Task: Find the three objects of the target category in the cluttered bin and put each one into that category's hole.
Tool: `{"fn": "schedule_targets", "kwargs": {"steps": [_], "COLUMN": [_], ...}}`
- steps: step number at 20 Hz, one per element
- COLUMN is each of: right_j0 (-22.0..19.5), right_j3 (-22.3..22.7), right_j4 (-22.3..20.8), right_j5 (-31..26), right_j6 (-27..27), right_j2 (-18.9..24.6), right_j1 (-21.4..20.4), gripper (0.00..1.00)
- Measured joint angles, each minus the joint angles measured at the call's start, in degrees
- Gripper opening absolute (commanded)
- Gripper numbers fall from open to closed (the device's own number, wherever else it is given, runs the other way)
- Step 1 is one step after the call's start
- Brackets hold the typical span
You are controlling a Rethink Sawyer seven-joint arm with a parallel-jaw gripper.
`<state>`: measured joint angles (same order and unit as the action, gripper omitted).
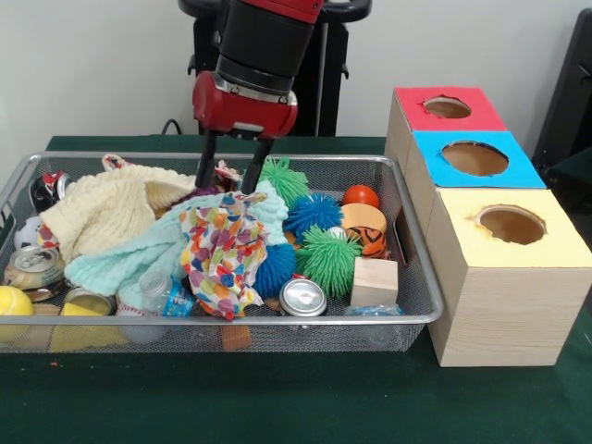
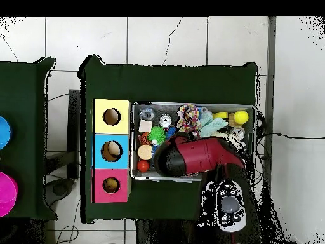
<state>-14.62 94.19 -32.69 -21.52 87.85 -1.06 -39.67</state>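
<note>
A wire bin (image 1: 407, 242) sits at the left of the green worktop (image 1: 296, 407), heaped with cloths, cans and spiky balls. The claw (image 1: 233, 172) reaches into its far side, fingers apart, gripping nothing (tips among the cloths). No animal toy shows clearly there. Right, the red-topped hole (image 1: 448, 107) appears to hold something seen from overhead; searching likely remains.

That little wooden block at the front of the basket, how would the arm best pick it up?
From straight above, closing on two opposite flat faces. The wooden block sits upright in the bin with its top bare. A green spiky ball presses close on one side and the mesh wall on another, so the front and back faces probably offer the most room.
</note>
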Motion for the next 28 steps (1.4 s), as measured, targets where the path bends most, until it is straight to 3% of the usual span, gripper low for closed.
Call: {"fn": "schedule_targets", "kwargs": {"steps": [18, 28], "right_j0": [2.22, 4.03], "right_j3": [5.42, 5.6], "right_j4": [5.91, 7.2], "right_j5": [-0.38, 2.99], "right_j6": [0.0, 0.0], "right_j2": [1.58, 1.79], "right_j1": [-0.6, 2.76], "gripper": [1.0, 1.0]}}
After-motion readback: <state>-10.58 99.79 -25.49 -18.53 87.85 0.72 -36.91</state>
